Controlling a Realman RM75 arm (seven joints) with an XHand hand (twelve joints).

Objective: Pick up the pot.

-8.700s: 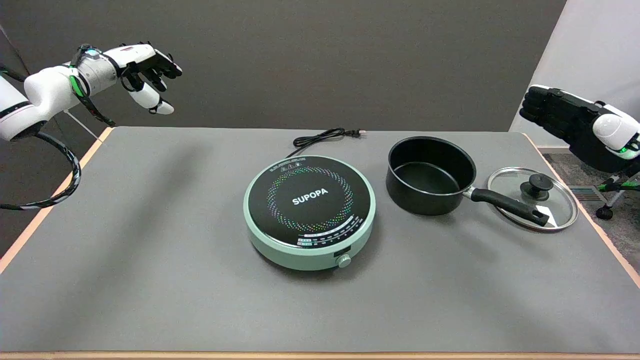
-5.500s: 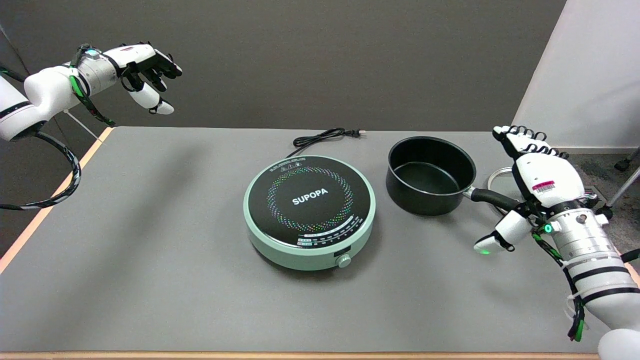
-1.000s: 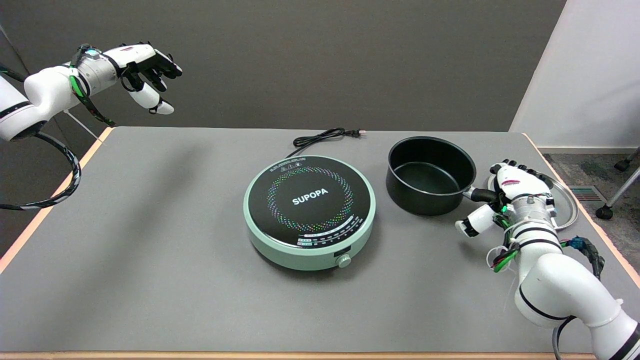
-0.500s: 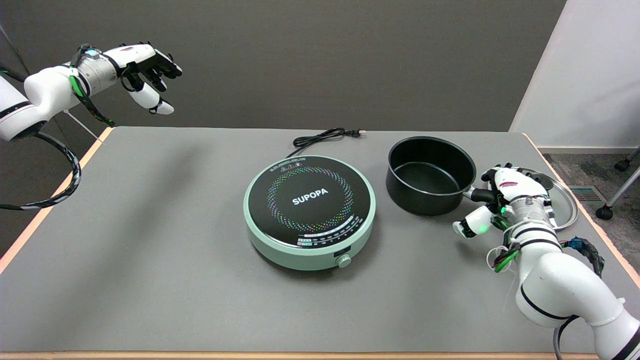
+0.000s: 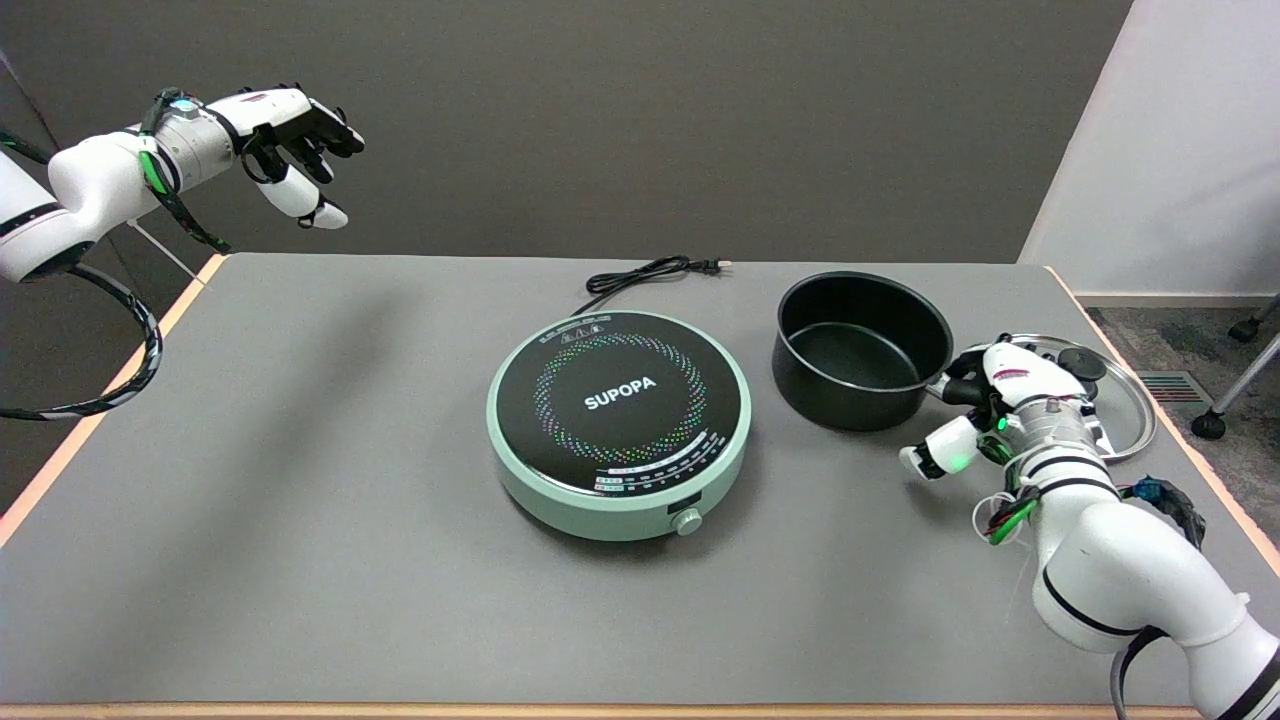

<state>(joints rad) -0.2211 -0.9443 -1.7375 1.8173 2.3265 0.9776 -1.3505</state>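
The black pot [image 5: 860, 345] stands empty on the grey table [image 5: 300, 450], right of centre. Its black handle [image 5: 955, 392] points toward the lower right, and most of it is hidden under my right hand [image 5: 1010, 395]. The hand lies over the handle with its fingers [image 5: 968, 362] curling down on the far side. The thumb [image 5: 930, 457] sticks out to the left, apart from the handle. The pot's base rests on the table.
A glass lid [image 5: 1130, 420] with a black knob [image 5: 1083, 362] lies just behind my right hand, near the table's right edge. A mint-green induction cooker [image 5: 620, 420] sits at centre with its cord [image 5: 645, 272] behind. The idle left hand [image 5: 290, 140] hangs at upper left.
My right hand came in from the right, dropped onto the pot's handle, slid a little toward the pot and curled its fingers further over the handle. The pot has stayed in place.
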